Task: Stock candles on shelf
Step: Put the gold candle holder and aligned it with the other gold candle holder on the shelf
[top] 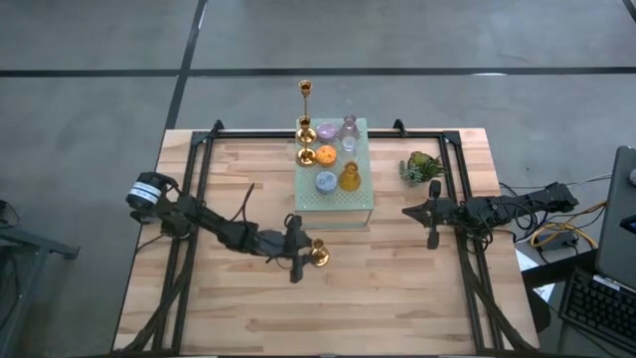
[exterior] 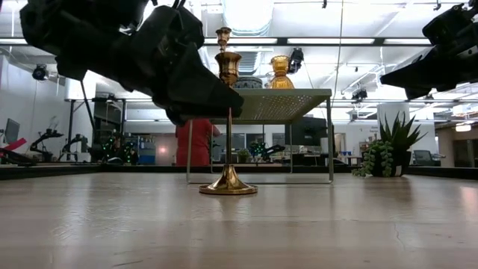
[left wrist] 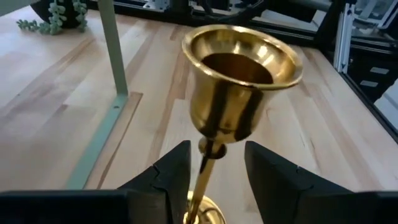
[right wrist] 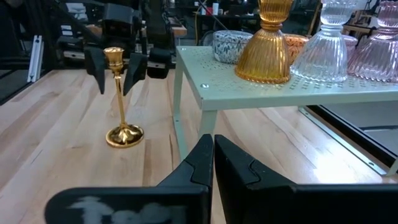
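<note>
Candlestick (top: 318,255), brass, tall and thin-stemmed on a small round foot, stands upright on the counter (top: 397,298) near the shelf's (top: 360,204) front edge. The left tool (left wrist: 215,169) has its fingers open either side of the stem just under the cup, not gripping. An off-centre closure could tip this top-heavy piece, and lifting it could knock the jar candles (top: 349,179) on the shelf. The right tool (right wrist: 212,157), pressed shut and empty, waits by the plant (top: 421,165).

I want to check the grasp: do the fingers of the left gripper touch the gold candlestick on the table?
Apart. The left wrist view shows the left gripper open, its fingers either side of the gold candlestick stem with gaps.
</note>
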{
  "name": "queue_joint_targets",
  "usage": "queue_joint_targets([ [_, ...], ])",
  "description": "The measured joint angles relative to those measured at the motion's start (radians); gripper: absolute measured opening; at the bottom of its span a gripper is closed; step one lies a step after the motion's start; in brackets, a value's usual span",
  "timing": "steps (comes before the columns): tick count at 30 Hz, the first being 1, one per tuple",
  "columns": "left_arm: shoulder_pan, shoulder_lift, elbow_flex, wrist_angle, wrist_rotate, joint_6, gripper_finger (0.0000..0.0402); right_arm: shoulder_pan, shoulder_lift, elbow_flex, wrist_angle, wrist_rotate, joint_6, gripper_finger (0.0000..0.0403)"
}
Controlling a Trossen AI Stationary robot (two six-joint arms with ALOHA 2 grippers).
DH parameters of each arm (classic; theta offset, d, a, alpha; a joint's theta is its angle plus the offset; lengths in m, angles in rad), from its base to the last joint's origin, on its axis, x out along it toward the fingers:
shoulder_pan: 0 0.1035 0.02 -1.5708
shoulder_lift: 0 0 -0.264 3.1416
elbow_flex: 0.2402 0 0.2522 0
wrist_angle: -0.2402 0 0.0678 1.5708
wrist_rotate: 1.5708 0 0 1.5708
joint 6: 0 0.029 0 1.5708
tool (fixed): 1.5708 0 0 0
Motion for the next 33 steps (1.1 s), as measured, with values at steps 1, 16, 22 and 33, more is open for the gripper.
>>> queue_joint_targets([
  [1, 0.000, 0.000, 0.000, 0.000, -0.001, 0.000, 0.0151, 0.000, 0.000, 0.000, 0.000, 0.000, 0.001, 0.0008],
  [16, -0.007, -0.001, 0.011, 0.029, 0.033, -0.005, 0.0026, 0.000, 0.000, 0.000, 0.000, 0.000, 0.001, 0.0008],
  [22, -0.019, -0.076, 0.037, 0.008, 0.118, 0.027, 0.0022, 0.000, 0.000, 0.000, 0.000, 0.000, 0.000, 0.0008],
  [33, -0.007, -0.482, 0.045, -0.392, -0.145, 0.244, 0.0026, 0.000, 0.000, 0.000, 0.000, 0.000, 0.001, 0.0008],
])
